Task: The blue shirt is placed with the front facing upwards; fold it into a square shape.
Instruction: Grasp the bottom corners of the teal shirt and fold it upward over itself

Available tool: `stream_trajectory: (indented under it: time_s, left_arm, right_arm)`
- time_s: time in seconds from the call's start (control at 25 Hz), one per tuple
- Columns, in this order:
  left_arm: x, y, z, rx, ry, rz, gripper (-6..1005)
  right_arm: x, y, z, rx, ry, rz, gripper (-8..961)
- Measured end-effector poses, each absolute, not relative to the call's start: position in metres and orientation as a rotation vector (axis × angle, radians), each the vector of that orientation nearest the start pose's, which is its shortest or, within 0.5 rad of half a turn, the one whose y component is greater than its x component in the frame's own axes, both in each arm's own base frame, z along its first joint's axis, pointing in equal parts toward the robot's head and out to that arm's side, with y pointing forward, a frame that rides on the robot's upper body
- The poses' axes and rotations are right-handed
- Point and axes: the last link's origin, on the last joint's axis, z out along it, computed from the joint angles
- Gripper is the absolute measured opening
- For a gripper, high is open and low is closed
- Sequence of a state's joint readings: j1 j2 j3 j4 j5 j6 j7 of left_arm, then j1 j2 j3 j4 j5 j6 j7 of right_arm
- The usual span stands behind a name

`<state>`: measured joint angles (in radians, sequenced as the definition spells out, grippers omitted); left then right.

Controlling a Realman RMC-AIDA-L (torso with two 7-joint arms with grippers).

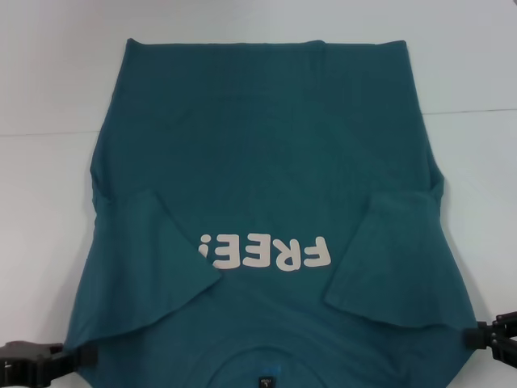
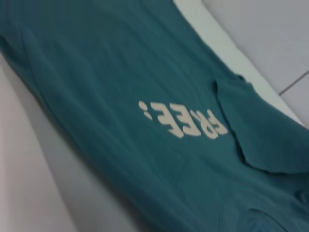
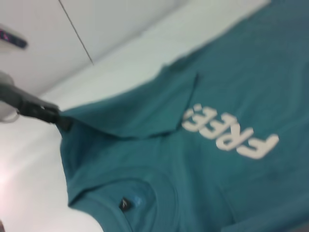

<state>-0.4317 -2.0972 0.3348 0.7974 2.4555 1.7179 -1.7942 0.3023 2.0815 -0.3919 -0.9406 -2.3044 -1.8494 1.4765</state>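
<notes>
Bright, even light overhead, barely a shadow anywhere.
Head view sharp; both wrist views soft, the white lettering (image 2: 183,120) smeared, pale glare washing the table (image 3: 24,164) near the edge.

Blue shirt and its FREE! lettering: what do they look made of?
The blue shirt: looks like soft matte knit fabric, likely cotton jersey; it lies limp, with soft folds at the sleeves and no sheen. The FREE! lettering: flat off-white print, probably ink or transfer; it follows the cloth with no raised edge visible. The neck label looks like a small dark tag; material unclear.
</notes>
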Motion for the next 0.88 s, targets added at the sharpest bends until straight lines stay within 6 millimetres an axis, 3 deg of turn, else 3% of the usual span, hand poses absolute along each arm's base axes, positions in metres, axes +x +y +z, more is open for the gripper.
stream_trajectory:
  time_s: [0.48, 0.88]
  left_arm:
    - [-0.339, 0.239, 0.028, -2.563, -1.266, -0.68, 62]
    - [-0.343, 0.22, 0.022, -2.55, -1.187, -0.752, 61]
  right_arm:
    - [0.351, 0.203, 0.053, -2.677, 0.811, 0.684, 42]
    - [0.357, 0.187, 0.063, -2.633, 0.779, 0.721, 42]
